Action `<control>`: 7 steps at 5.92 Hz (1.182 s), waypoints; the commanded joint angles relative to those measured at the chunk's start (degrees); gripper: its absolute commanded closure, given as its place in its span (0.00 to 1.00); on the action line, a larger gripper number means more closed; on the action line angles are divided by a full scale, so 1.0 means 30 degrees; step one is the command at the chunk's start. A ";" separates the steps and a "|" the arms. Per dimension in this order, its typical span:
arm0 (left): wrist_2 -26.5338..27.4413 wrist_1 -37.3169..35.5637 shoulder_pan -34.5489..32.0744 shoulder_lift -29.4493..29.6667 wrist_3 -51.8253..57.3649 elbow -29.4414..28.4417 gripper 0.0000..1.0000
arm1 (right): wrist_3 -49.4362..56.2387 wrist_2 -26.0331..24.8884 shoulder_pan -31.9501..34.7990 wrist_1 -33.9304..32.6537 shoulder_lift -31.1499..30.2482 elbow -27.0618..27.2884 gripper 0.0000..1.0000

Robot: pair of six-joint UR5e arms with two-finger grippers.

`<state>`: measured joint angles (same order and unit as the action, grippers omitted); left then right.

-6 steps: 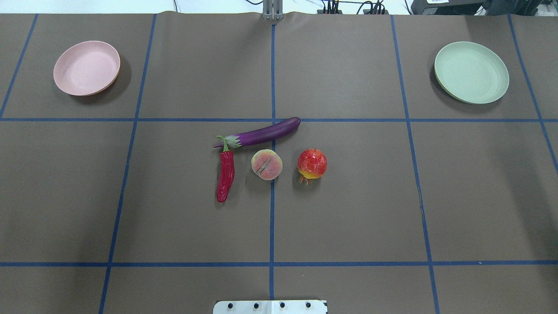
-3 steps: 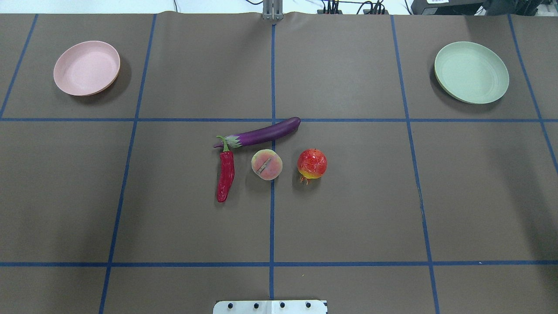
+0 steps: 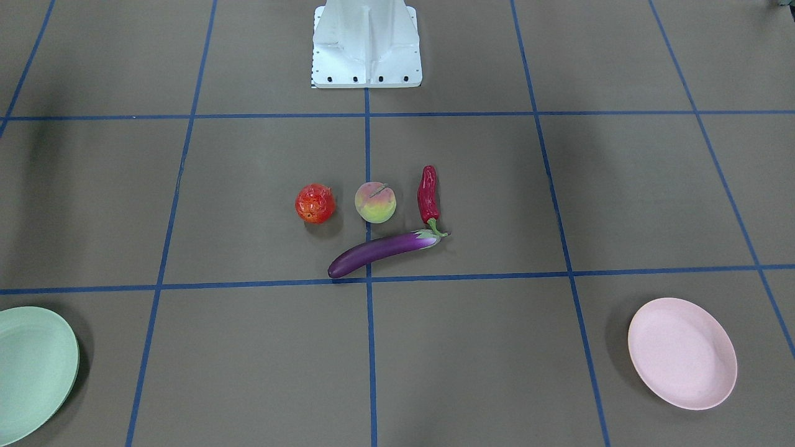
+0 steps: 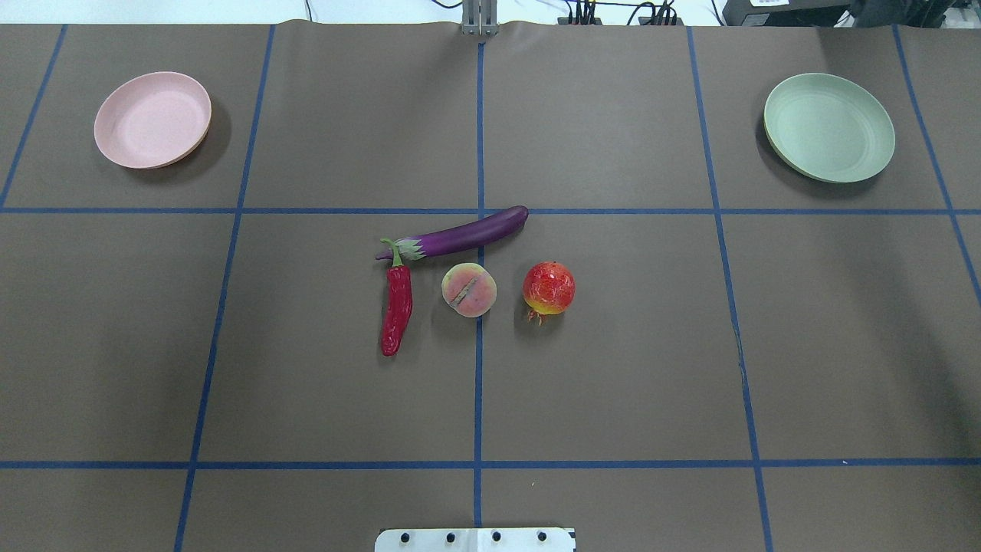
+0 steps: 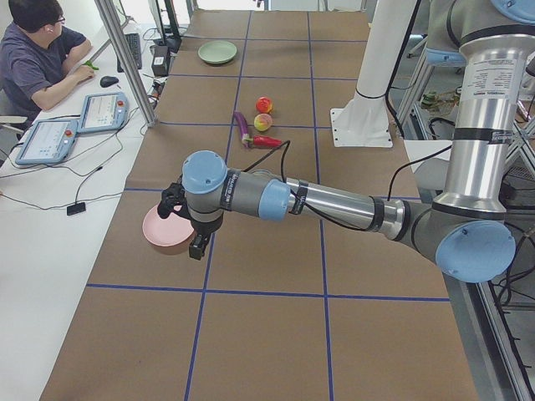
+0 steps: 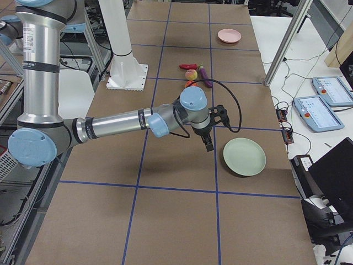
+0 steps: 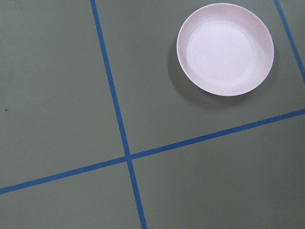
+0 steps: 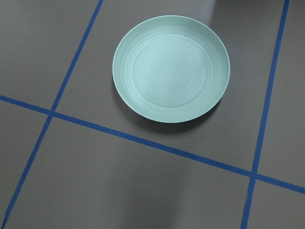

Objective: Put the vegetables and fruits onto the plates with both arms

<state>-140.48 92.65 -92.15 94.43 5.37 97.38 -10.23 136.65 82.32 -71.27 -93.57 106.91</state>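
The purple eggplant (image 4: 460, 234), red chili pepper (image 4: 396, 305), peach (image 4: 468, 289) and red-orange fruit (image 4: 549, 287) lie together at the table's middle, also in the front-facing view: eggplant (image 3: 382, 250), chili (image 3: 427, 197). The pink plate (image 4: 152, 119) is far left and empty (image 7: 225, 48). The mint green plate (image 4: 828, 127) is far right and empty (image 8: 170, 67). My left gripper (image 5: 199, 247) hangs beside the pink plate. My right gripper (image 6: 208, 144) hangs beside the green plate (image 6: 244, 156). Both grippers are open.
The white base block (image 3: 366, 43) stands at my edge of the table. An operator (image 5: 38, 58) sits at a side desk with tablets (image 5: 102, 110). A metal post (image 6: 287, 38) stands past the table's far edge.
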 commanded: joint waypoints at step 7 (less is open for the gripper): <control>-0.0106 0.3011 0.3057 0.0221 -0.2783 -0.0232 0.00 | -1.6816 -0.9822 -1.3918 -0.7642 1.1454 -0.0179 0.00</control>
<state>-140.95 101.11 -83.77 95.08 -2.10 96.81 -55.55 111.95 45.89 -89.37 -65.21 108.39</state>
